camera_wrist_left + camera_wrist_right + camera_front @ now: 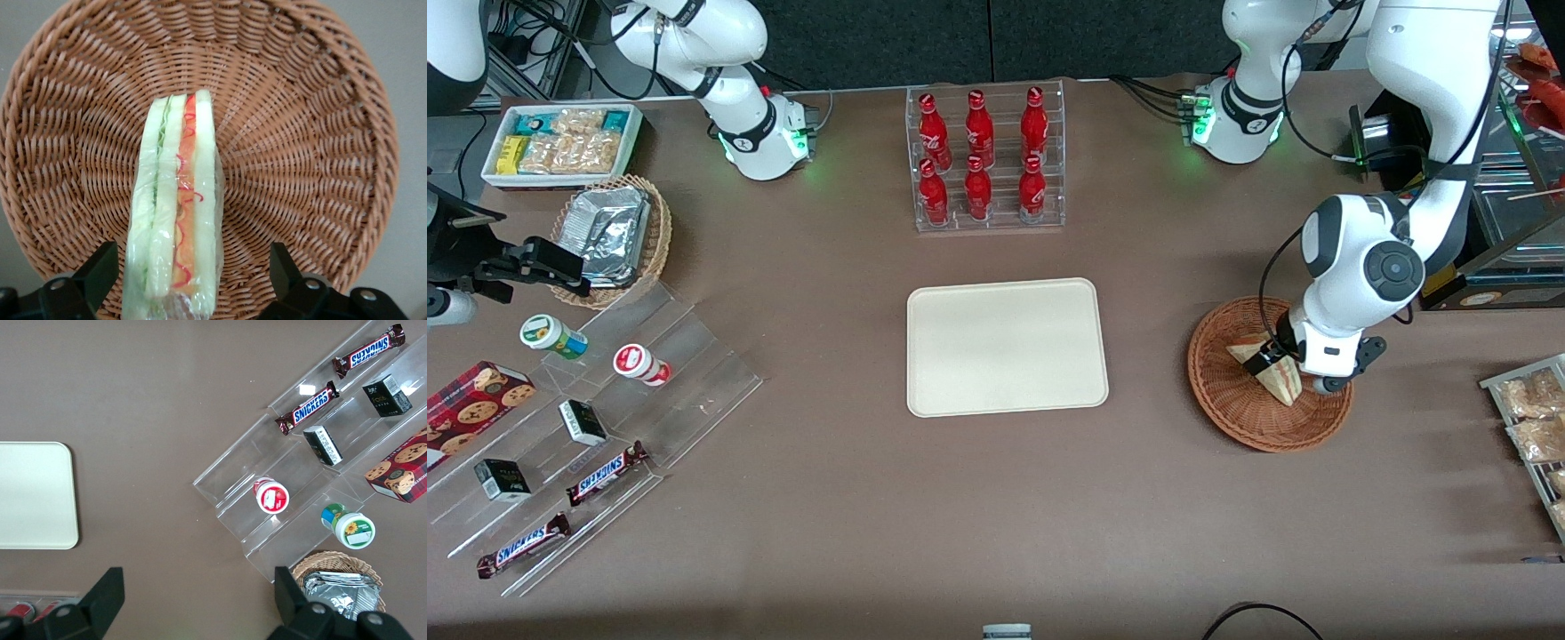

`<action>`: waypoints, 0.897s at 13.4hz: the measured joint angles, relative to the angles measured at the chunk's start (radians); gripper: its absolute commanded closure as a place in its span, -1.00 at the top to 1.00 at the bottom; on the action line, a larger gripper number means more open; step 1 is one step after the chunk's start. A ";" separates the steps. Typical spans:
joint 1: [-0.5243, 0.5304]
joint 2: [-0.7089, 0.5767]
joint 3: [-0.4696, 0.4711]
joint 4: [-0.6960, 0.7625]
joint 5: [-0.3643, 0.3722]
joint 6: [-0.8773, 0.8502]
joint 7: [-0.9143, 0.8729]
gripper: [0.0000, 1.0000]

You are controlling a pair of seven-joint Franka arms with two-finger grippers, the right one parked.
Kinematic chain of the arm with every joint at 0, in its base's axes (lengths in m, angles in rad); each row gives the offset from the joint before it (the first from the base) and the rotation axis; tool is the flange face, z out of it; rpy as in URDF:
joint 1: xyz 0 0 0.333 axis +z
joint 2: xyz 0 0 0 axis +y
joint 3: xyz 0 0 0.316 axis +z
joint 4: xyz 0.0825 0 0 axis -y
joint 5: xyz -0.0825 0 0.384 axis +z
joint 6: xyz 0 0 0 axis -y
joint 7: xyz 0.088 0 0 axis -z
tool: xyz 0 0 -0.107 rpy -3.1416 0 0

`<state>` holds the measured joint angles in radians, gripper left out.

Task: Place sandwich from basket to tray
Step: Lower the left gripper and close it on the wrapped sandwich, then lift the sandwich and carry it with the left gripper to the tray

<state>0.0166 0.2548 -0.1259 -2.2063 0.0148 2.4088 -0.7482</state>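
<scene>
- Gripper (1282,366): held above the basket (1232,404) at the working arm's end of the table. Its jaws stand spread, one finger (93,273) on each side of the sandwich (1270,369), with a gap visible between each finger and the bread; no pinch is shown.
- Sandwich (177,213): a triangular wedge standing on edge on the woven floor of the basket (307,133), its cut side showing white bread with green, orange and red layers under clear wrap.
- Basket: round, shallow, reddish-brown wicker, resting on the brown table (996,498); it holds only the sandwich.
- Tray (1006,348): cream-white rectangle with rounded corners, flat on the table near its middle, well apart from the basket, with nothing on it.
- Bottle rack (985,160): clear tiered stand with six red bottles, farther from the front camera than the tray.
- Foil basket (615,238): small tan wicker basket holding silver foil packets, toward the parked arm's end of the table.
- Snack bin (560,142): white bin of packets, farther from the front camera than the foil basket.
- Clear stepped stand (605,427): carries two small cups, two dark boxes, a cookie box and two chocolate bars.
</scene>
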 measured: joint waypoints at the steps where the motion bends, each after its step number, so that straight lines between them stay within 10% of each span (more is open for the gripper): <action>1: 0.000 0.005 0.000 0.000 0.000 0.000 0.000 -0.61; 2: 0.000 0.008 0.000 0.000 0.000 0.000 0.000 -1.00; 12: -0.010 0.009 -0.003 0.021 0.028 -0.074 0.002 -1.00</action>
<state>0.0068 0.2635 -0.1291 -2.1852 0.0433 2.3347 -0.7462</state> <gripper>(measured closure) 0.789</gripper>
